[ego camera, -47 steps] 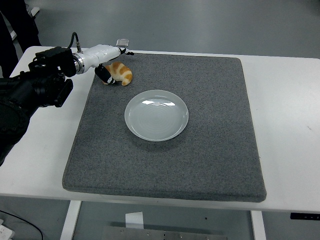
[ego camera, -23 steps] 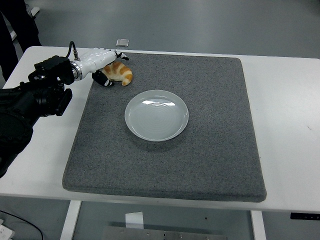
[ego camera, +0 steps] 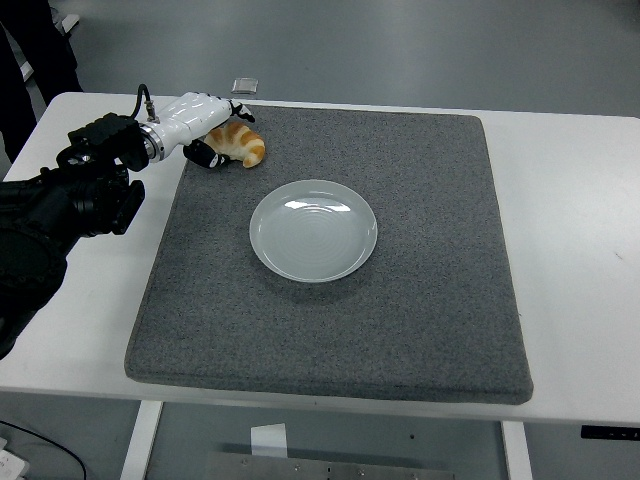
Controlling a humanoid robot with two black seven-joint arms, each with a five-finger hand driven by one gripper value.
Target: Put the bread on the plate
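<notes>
No higher than before, left hand (ego camera: pixel 205 125) fingers close around the golden crescent bread (ego camera: pixel 238 143) near the glossy round plate (ego camera: pixel 313 230).

Golden croissant-shaped bread (ego camera: pixel 240 142) lies beyond the empty white plate (ego camera: pixel 313 230).

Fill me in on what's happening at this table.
The robot's left hand is at the far left corner of the grey mat, fingers closing around a croissant-like bread that sits at mat level. The white plate sits empty in the middle of the mat, so the bread has yet to be carried over. The right arm is out of view.
</notes>
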